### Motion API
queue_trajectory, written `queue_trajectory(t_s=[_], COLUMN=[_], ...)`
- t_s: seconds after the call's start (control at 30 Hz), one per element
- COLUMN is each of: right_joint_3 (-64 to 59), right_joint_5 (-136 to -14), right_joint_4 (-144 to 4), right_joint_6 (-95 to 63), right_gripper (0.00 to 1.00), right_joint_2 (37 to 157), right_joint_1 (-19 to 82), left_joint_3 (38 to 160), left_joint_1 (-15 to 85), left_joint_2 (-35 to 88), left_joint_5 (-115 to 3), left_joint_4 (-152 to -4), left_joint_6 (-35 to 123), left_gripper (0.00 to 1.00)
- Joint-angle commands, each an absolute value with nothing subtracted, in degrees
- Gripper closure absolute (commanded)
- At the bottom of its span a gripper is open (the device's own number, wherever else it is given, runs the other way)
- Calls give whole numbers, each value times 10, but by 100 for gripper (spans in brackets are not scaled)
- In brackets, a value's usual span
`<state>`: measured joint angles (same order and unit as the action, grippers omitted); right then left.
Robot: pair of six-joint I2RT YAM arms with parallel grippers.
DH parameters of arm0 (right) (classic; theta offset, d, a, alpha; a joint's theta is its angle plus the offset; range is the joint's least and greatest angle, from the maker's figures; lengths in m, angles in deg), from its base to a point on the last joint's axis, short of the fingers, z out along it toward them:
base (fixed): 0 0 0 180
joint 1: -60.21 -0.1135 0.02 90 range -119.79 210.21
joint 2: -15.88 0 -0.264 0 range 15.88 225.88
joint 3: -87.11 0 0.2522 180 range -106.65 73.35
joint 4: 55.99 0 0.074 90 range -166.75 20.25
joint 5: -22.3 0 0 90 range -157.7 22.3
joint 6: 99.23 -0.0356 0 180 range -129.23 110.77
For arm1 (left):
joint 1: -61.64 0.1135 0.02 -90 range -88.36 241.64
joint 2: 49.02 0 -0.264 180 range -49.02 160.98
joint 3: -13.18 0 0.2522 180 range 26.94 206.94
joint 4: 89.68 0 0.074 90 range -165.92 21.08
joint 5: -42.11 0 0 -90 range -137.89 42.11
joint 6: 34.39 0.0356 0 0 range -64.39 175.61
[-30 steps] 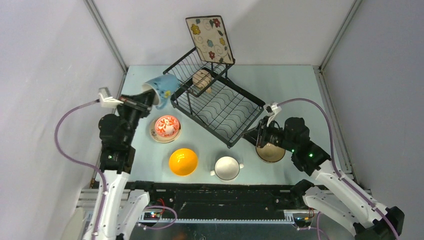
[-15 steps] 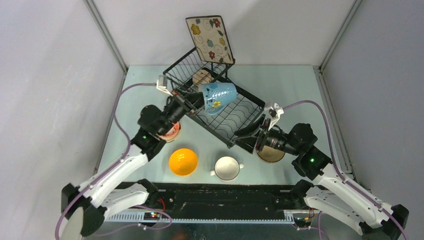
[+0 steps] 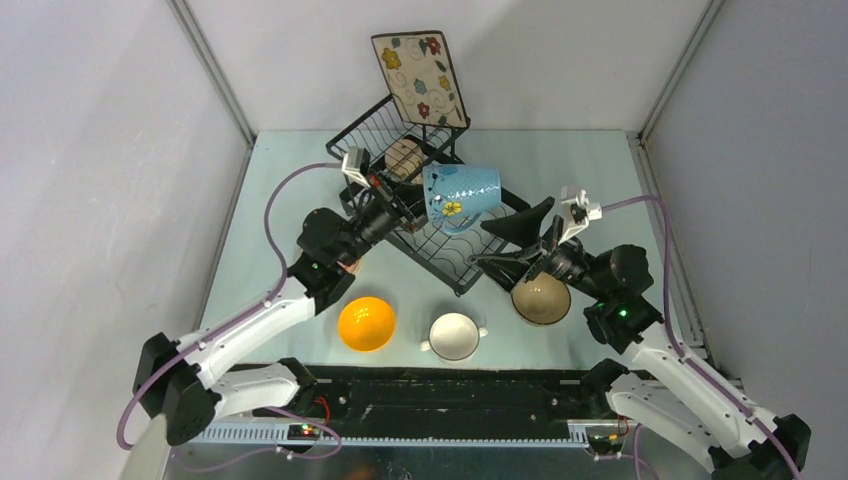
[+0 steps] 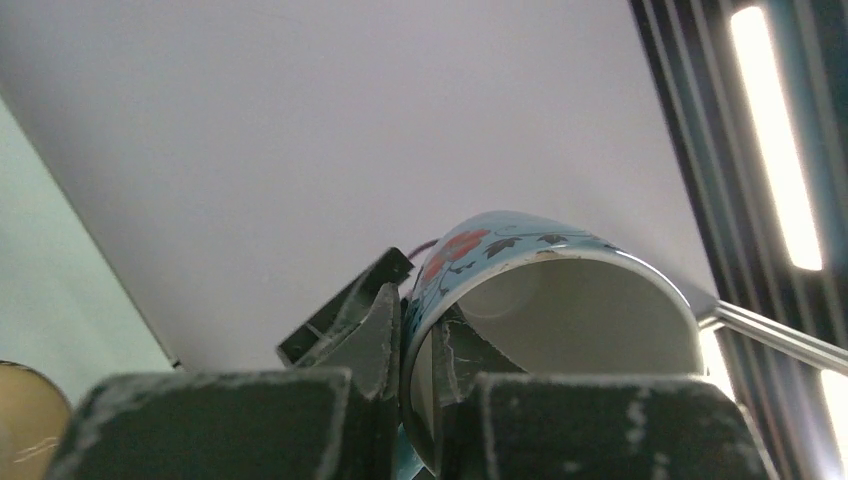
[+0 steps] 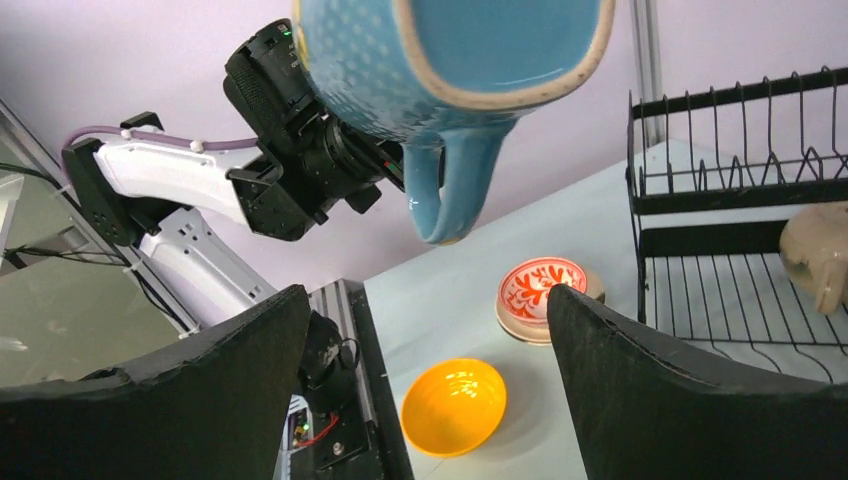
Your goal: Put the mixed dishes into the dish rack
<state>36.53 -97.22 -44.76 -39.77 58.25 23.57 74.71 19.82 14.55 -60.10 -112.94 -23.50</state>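
Note:
My left gripper [image 3: 418, 205] is shut on the rim of the blue mug [image 3: 462, 195], one finger inside and one outside the wall [image 4: 420, 350]. The mug [image 5: 400, 70] hangs on its side above the dish rack [image 3: 470, 250], handle down. My right gripper [image 3: 512, 242] stands open and empty beside the rack's near corner, just left of the tan bowl [image 3: 541, 298]. The square floral plate [image 3: 420, 78] stands at the rack's far end, with the beige mug [image 3: 405, 157] in the basket.
The orange-yellow bowl [image 3: 366, 323] and the white two-handled bowl [image 3: 455, 335] sit near the front edge. The red-patterned bowl [image 5: 541, 287] rests on a cream round plate [image 5: 520, 325], mostly under my left arm in the top view. Walls close in on three sides.
My left arm swung the blue mug from left of the rack to above its tray section. My right gripper opened wide and rose away from the tan bowl.

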Motion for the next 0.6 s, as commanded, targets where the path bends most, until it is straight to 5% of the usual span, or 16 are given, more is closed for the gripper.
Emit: queue_trajectory(t_s=[0.0,0.3,0.43,0.57], right_joint_3=[363,339,325,324], right_joint_5=[-1015,-1002,-997,-993], right_joint_4=[-338,-276,-290,-285], right_joint_6=[-432,-435,-435,-447], right_gripper=[8,14,26,49], right_joint_2=[604,652,665,664], right_joint_1=[247,229,223,223], left_joint_3=[790,813,820,817], left_joint_1=[184,157,144,136], left_joint_2=[151,190,197,196], left_joint_5=[-621,-624,-622,-617], left_joint_4=[-1208,-1189,-1179,-1163], left_joint_6=[-298,-313,-297,-281], left_gripper=[100,100,100,100])
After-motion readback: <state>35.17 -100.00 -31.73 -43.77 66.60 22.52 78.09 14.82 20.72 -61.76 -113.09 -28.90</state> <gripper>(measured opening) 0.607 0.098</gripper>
